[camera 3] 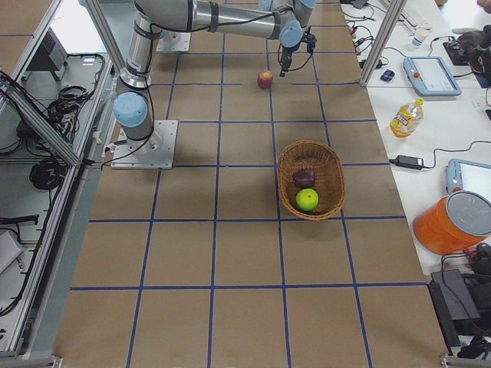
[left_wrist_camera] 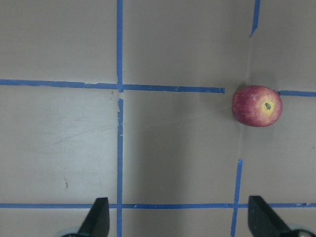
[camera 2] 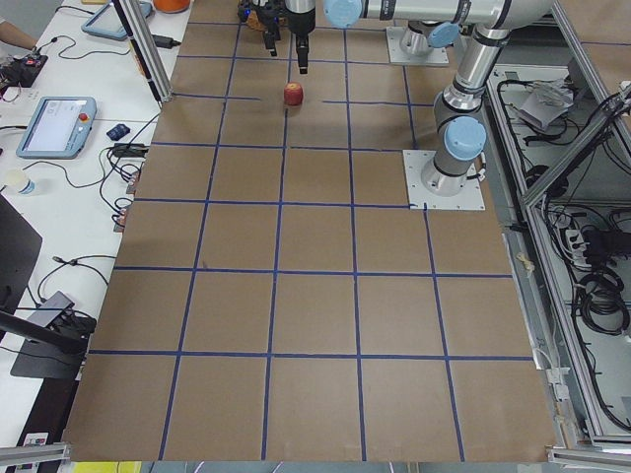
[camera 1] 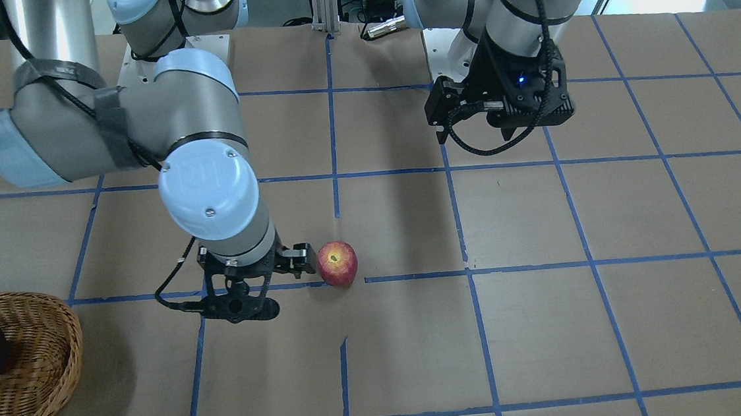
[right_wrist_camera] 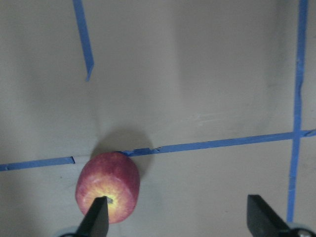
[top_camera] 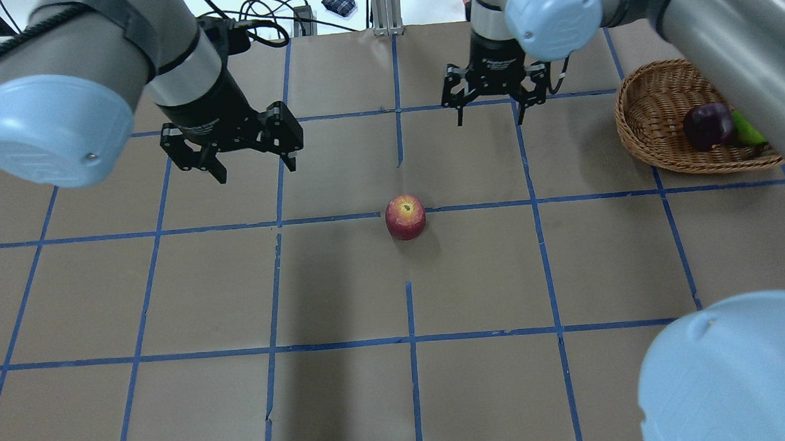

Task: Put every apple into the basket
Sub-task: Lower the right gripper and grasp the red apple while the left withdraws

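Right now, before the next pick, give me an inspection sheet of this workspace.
Surface: brown table with a blue tape grid.
Job's things: red apple on the table near centre; maroon apple and green apple in the basket.
Clutter: nothing seen.
Grippers: left gripper jaws open, empty; right gripper jaws open, empty, close by the red apple.
Cables: black cable loop at the left wrist.
Surroundings: orange container, bottle and pendant beside the table.
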